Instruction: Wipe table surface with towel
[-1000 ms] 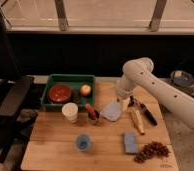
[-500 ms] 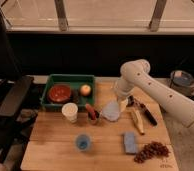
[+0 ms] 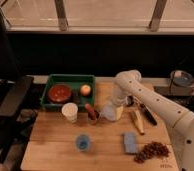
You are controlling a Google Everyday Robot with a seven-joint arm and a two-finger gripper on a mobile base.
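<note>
Gripper (image 3: 113, 106), jaws apart, lowered to the towel (image 3: 108, 114), frame centre; table surface (image 3: 50, 142) judged not yet wiped.

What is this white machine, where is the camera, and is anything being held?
The white thing is a robot arm reaching in from the right, ending in a two-finger claw. The one camera looks down on the wooden table surface from above; where it is mounted is unknown. The claw is down at the pale towel mid-table, open, so nothing looks gripped. Also there: a green tray holding a red bowl and a round fruit, a white cup, a small blue cup, a blue sponge and a brown cluster.
</note>
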